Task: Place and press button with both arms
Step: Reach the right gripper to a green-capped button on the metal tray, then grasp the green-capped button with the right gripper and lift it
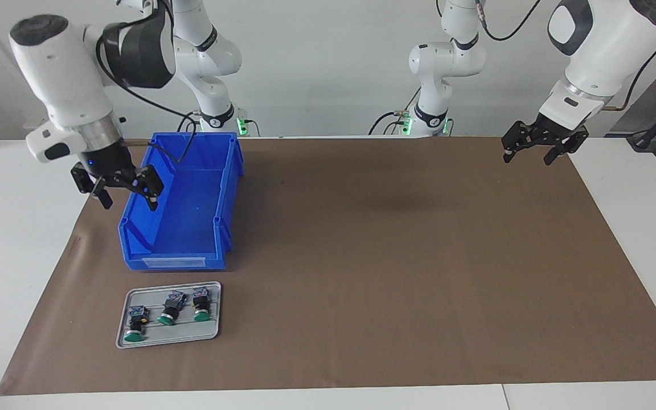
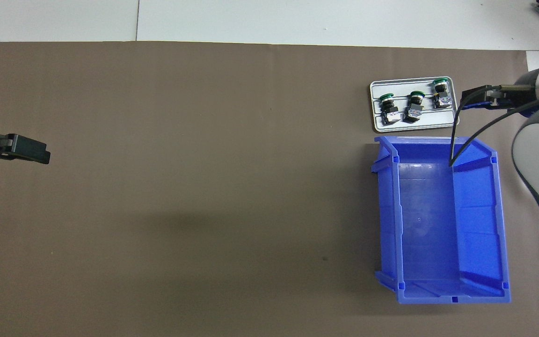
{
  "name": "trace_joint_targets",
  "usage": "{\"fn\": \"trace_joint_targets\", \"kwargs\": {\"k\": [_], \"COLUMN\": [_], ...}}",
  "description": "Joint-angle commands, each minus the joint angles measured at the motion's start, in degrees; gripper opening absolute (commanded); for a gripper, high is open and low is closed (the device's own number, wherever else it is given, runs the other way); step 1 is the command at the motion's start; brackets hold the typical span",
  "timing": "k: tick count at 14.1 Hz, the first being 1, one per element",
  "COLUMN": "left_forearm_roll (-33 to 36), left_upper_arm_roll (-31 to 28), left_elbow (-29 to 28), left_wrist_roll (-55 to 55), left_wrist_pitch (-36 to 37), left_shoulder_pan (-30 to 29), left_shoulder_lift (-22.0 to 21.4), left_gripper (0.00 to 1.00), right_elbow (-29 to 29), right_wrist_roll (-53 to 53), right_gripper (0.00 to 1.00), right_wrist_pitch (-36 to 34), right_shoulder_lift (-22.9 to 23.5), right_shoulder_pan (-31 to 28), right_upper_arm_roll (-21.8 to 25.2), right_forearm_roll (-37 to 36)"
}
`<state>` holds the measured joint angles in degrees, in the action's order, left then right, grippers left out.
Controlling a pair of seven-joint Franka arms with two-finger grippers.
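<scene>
Three green-capped buttons lie on their sides on a small grey tray, farther from the robots than the blue bin. From overhead they show in a row on the tray. My right gripper hangs open and empty in the air near the tray at the right arm's end of the table; from overhead the right gripper shows beside the tray. My left gripper waits open and empty over the mat's edge at the left arm's end.
An empty blue bin stands between the tray and the right arm's base. A brown mat covers most of the white table. A black cable from the right arm droops over the bin.
</scene>
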<state>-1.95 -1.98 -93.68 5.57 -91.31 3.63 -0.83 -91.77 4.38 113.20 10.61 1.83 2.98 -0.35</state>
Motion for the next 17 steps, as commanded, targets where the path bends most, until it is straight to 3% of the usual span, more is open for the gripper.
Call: {"fn": "trace_joint_targets", "kwargs": {"k": [1,4,7,11,17], "left_forearm_roll": [0.98,0.98,0.98,0.98,0.98], "left_upper_arm_roll": [0.4,0.4,0.4,0.4,0.4], "left_elbow": [-1.59,-1.68,-1.59,-1.68,-1.59], "left_wrist_roll": [-0.65,-0.65,-0.65,-0.65,-0.65], "left_wrist_pitch": [-0.01,-0.01,-0.01,-0.01,0.08], "left_shoulder_pan": [-0.47,-0.47,-0.47,-0.47,-0.47], "left_shoulder_lift": [-1.55,-1.55,-1.55,-1.55,-1.55], "left_gripper": [1.0,1.0,1.0,1.0,1.0], "right_elbow": [4.48,4.67,7.74,6.69,2.83], "right_wrist_roll": [-0.77,-0.68,-0.51,0.71,5.91], "right_gripper": [1.0,1.0,1.0,1.0,0.99], "right_wrist_pitch": [6.39,14.31,17.4,20.66,21.01], "right_shoulder_lift": [9.49,16.36,22.69,25.16,25.25], "right_shoulder_pan": [-0.78,-0.95,-1.3,-1.13,-0.33], "right_upper_arm_roll": [-0.35,-0.43,-0.43,-0.43,-0.43], "right_forearm_roll": [1.58,1.58,1.84,4.13,4.13]}}
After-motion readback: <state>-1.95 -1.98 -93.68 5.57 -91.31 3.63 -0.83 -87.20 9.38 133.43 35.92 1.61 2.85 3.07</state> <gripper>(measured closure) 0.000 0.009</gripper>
